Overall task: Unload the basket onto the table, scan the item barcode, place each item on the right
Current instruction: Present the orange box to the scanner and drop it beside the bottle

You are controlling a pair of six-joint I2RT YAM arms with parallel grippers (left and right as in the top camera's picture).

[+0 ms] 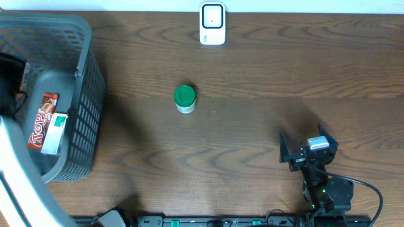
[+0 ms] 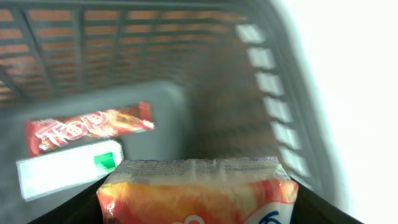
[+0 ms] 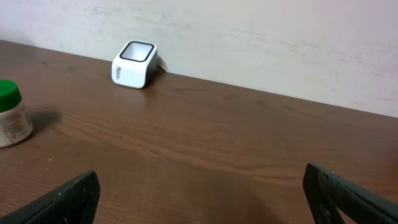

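- The left arm (image 1: 14, 180) shows only as a blurred pale band along the left edge of the overhead view, mostly cut off.
- The left gripper (image 2: 198, 208) points downward, and its dark fingers (image 2: 59, 211) sit at either side of an orange packet (image 2: 196, 180) that fills the gap between them.
- The right arm (image 1: 331, 192) is folded low at the near right.
- The right gripper (image 3: 202, 202) faces the far side, held level, with its fingers (image 3: 65, 202) spread wide and nothing between them.
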